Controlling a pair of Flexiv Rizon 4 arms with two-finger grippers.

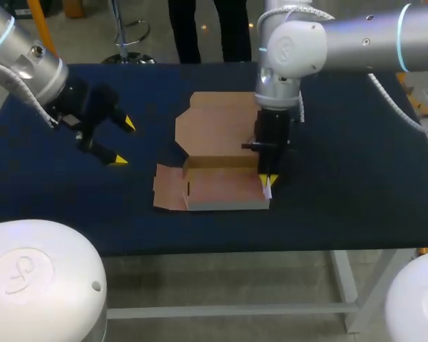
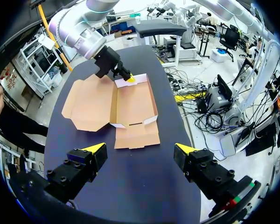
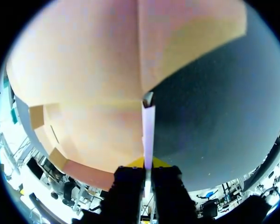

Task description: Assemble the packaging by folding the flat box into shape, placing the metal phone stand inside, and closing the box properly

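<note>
Right arm points down at a slant over the dark table [image 1: 342, 199]; the right gripper [image 1: 267, 179] pinches the right side wall of the half-folded cardboard box [image 1: 225, 187], whose tray shows only bare floor. The left gripper [image 1: 124, 141] hangs wide open, holding nothing, well apart from the box.

One cardboard box [image 1: 225, 189], one desk [image 1: 342, 192], and two grippers of mine: left gripper [image 1: 124, 142], right gripper [image 1: 268, 179].
</note>
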